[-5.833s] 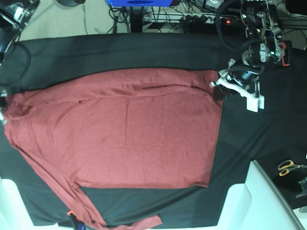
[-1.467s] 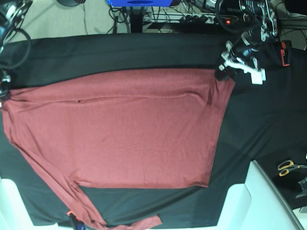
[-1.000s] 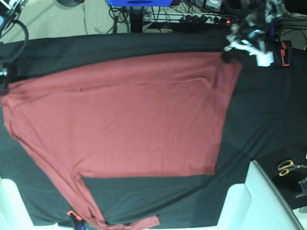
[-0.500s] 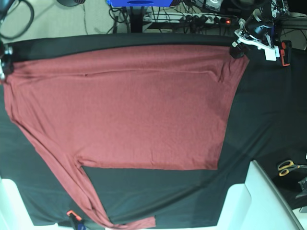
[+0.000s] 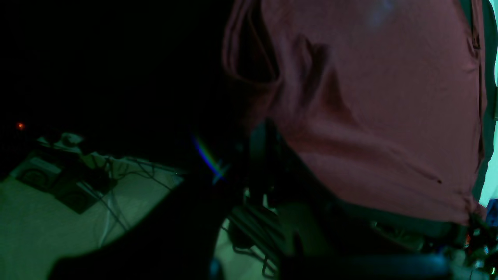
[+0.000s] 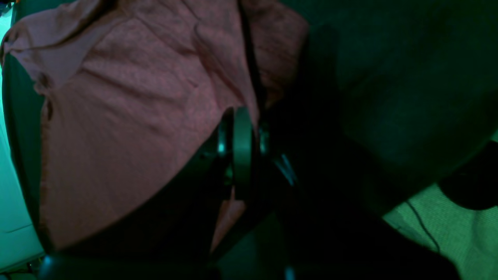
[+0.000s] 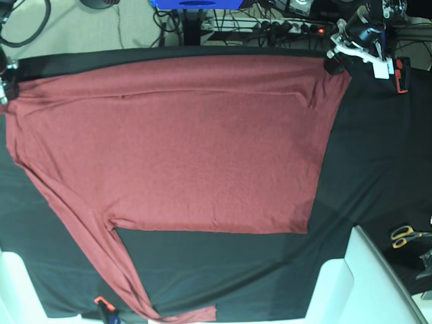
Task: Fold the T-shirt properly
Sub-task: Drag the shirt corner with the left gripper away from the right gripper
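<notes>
The brick-red T-shirt (image 7: 182, 142) lies stretched flat across the black tablecloth (image 7: 378, 155), its top edge near the table's far edge. One long sleeve (image 7: 88, 250) trails toward the front left. My left gripper (image 7: 334, 62) is shut on the shirt's far right corner. At the far left corner my right gripper (image 7: 5, 82) is shut on the fabric, partly cut off by the frame. In the left wrist view the T-shirt (image 5: 381, 116) hangs taut from the dark gripper (image 5: 268, 130). The right wrist view shows the gripper (image 6: 241, 116) pinching the T-shirt (image 6: 128, 116).
Yellow-handled scissors (image 7: 405, 235) lie at the right edge. White panels stand at the front right (image 7: 364, 283) and front left (image 7: 13, 283). A small orange item (image 7: 100, 301) sits by the sleeve end. A power strip and cables (image 7: 290, 27) lie behind the table.
Both grippers have pulled the shirt toward the table's far edge, drawing it flatter and wider. The sleeve's upper part has been dragged along with it, but its end has hardly moved.
</notes>
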